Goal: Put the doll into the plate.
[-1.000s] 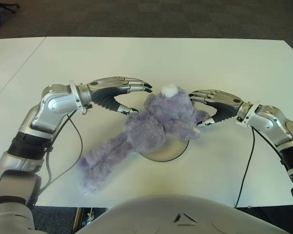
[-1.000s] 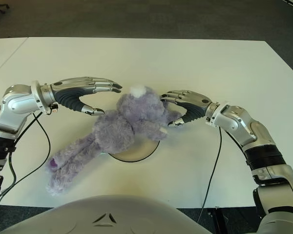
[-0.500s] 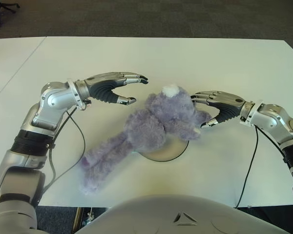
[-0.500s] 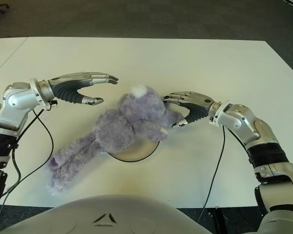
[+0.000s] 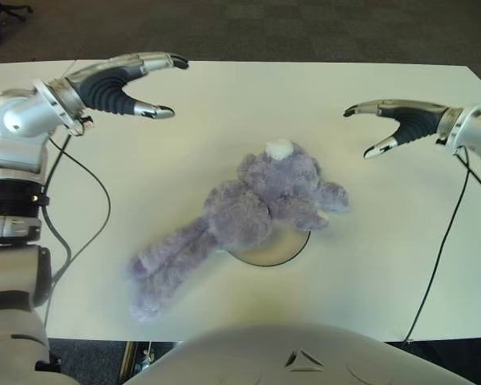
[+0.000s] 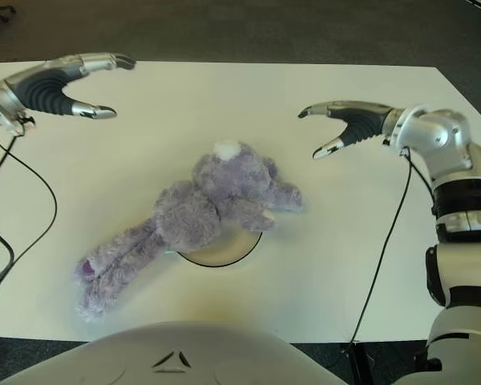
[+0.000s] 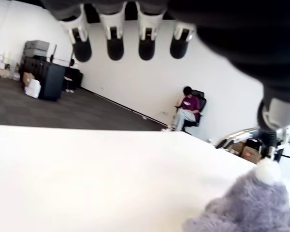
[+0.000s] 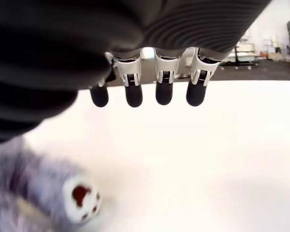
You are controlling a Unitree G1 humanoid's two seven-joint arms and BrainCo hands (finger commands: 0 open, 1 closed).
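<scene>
A fluffy purple doll (image 5: 248, 208) with a white tuft on its rump lies across a small round plate (image 5: 274, 250) in the middle of the white table (image 5: 224, 104). Its body covers most of the plate, and its long ears trail off toward the near left onto the table. My left hand (image 5: 140, 84) hovers open at the far left, well away from the doll. My right hand (image 5: 385, 124) is open too, raised at the far right, clear of the doll. Neither hand holds anything.
Black cables hang from both forearms over the table's sides. Dark carpet lies beyond the far edge. In the left wrist view a person (image 7: 186, 108) sits in a chair by a far wall, near boxes and a dark cabinet (image 7: 48, 79).
Both hands have drawn back from the doll, the left up and to the far left, the right up and to the far right. The doll stays lying over the plate.
</scene>
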